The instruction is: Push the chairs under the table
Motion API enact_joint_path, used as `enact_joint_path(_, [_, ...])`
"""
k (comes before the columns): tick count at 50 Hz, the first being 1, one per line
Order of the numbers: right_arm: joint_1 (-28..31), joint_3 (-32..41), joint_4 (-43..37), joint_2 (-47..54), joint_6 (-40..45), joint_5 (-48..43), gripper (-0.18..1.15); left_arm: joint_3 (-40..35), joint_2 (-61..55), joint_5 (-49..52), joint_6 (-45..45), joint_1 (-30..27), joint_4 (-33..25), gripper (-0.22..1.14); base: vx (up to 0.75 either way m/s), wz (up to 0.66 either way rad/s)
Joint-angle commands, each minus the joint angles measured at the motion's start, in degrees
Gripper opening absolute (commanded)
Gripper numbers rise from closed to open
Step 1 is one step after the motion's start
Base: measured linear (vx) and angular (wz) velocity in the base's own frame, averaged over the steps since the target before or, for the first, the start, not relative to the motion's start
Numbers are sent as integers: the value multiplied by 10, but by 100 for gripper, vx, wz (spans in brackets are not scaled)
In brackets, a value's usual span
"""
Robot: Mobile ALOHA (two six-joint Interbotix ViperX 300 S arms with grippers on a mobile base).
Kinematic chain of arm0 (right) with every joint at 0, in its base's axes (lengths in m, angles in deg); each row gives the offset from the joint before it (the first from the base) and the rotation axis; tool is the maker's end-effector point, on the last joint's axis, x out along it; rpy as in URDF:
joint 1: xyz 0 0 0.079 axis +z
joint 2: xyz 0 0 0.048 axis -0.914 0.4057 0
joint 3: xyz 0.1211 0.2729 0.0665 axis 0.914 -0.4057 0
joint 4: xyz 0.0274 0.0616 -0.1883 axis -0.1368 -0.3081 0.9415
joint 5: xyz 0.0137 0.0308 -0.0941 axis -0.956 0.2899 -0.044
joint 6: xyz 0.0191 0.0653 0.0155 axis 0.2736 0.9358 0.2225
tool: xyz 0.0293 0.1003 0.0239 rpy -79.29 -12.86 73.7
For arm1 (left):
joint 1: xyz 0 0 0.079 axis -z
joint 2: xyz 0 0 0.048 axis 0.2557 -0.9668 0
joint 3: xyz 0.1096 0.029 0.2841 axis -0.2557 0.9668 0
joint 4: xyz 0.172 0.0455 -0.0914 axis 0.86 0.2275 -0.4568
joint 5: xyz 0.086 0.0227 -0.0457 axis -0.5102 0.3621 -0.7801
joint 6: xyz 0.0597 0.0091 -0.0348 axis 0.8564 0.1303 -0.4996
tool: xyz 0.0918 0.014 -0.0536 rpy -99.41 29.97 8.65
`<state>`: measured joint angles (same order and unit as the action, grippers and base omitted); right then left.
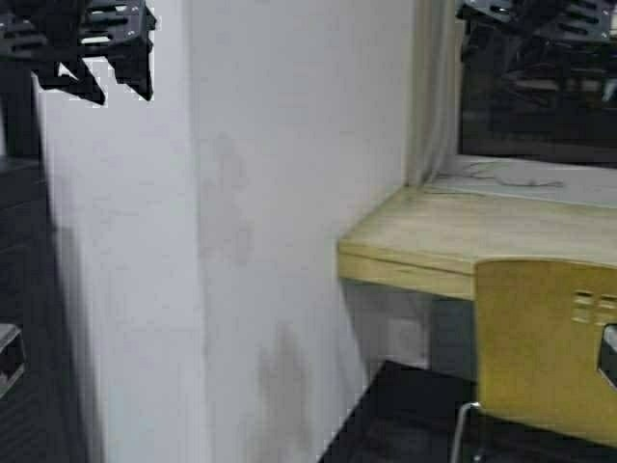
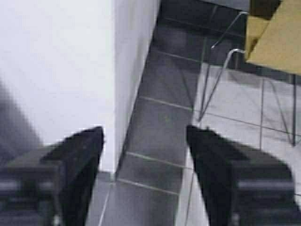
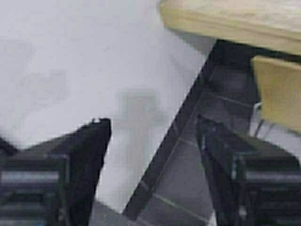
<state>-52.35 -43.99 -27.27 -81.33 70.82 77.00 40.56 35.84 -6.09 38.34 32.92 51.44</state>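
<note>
One yellow-tan plywood chair (image 1: 545, 338) shows at the lower right of the high view, its backrest with small square cut-outs facing me, in front of the light-wood table (image 1: 463, 236) that runs off to the right under a window. The chair also shows in the left wrist view (image 2: 275, 35) with its chrome legs (image 2: 214, 80), and in the right wrist view (image 3: 277, 92) below the table edge (image 3: 230, 21). My left gripper (image 2: 143, 136) is open and empty, raised over the floor beside the wall. My right gripper (image 3: 153, 125) is open and empty, also raised, apart from the chair.
A white wall column (image 1: 241, 241) fills the left and middle, close in front of me. Dark tiled floor (image 2: 164, 141) lies between the wall and the chair. A dark window (image 1: 540, 96) and pale sill sit behind the table.
</note>
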Motion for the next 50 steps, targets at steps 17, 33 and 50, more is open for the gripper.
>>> enact_joint_path(17, [33, 31, -4, 9, 8, 13, 89, -7, 16, -4, -11, 1, -3, 89, -21, 25])
enact_joint_path(33, [34, 12, 2, 10, 7, 19, 89, -11, 19, -6, -16, 1, -4, 89, -26, 27])
enact_joint_path(50, [34, 18, 3, 32, 11, 27, 89, -13, 15, -6, -11, 1, -3, 89, -25, 28])
